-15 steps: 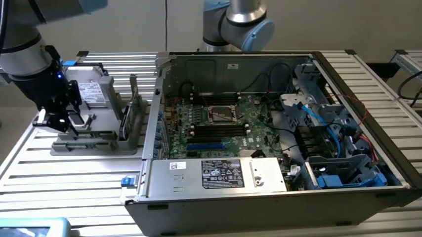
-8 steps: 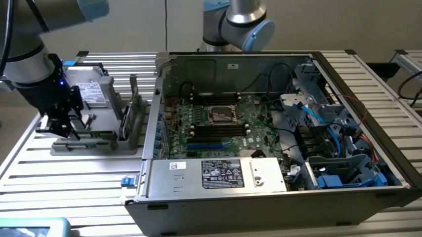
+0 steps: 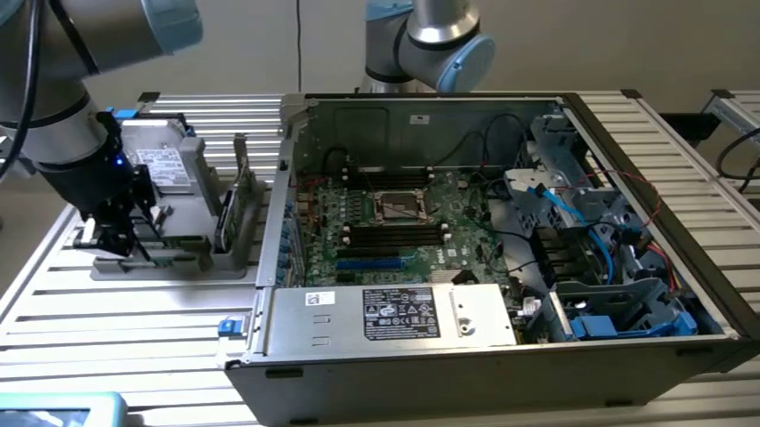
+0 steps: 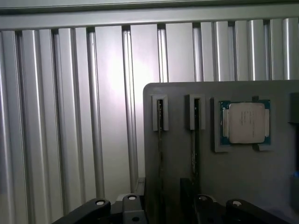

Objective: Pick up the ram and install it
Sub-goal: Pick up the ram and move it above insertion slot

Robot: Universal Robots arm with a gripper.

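Seen edge-on, a slim ram stick (image 4: 160,140) stands in a slot of the grey holder tray (image 4: 243,182), and a second stick (image 4: 195,140) stands in the slot beside it. My gripper (image 4: 167,211) hangs just above them, open, its jaws standing to either side of the first stick and holding nothing. In the exterior view my gripper (image 3: 113,233) is low over the near end of the tray (image 3: 178,265), at that view's left. The open computer case (image 3: 499,222) with its motherboard (image 3: 398,213) lies to the exterior view's right of the tray.
A processor chip (image 4: 245,122) sits in a recess of the tray beside the sticks. A silver hard drive (image 3: 160,165) and an upright green card (image 3: 241,209) also stand on the tray. A second arm (image 3: 428,40) rises behind the case. Cables and blue brackets (image 3: 594,258) crowd the case's right side.
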